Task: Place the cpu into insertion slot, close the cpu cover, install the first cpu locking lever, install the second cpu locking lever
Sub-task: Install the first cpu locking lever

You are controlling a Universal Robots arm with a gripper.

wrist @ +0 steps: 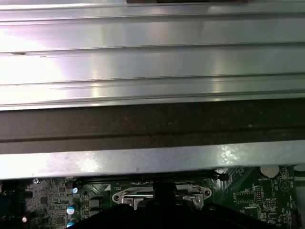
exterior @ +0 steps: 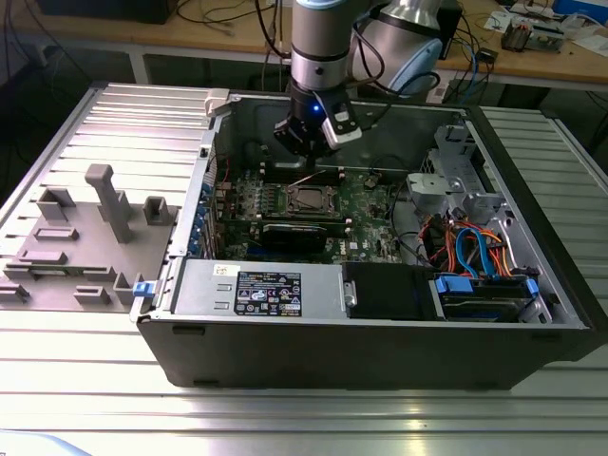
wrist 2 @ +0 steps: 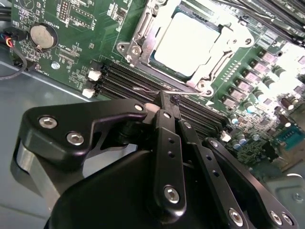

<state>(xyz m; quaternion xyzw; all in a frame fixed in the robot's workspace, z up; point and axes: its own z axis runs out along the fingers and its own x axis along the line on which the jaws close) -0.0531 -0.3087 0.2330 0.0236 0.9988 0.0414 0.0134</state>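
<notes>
We're over the open computer case (exterior: 380, 361) now, and in the exterior view the arm drops in from twelve o'clock, with the gripper (exterior: 309, 142) hanging just above the green motherboard (wrist 2: 71, 62). The insertion slot (exterior: 292, 201) sits at six o'clock from the gripper, near it. In the second wrist view we see the cpu (wrist 2: 188, 43) seated in that slot, its pale metal top showing through the window of the cpu cover (wrist 2: 138, 38), which lies flat over the chip. The claw's black fingers (wrist 2: 164, 124) are pressed together and pinch nothing we can make out. Their tips are low, beside the long black memory slots (wrist 2: 128, 81), right by a thin silvery lever (wrist 2: 143, 89) along the socket's edge; we can't tell whether they touch it. In the exterior view a grey fixture tray (exterior: 85, 237) rests at nine o'clock from the case, close beside it.
</notes>
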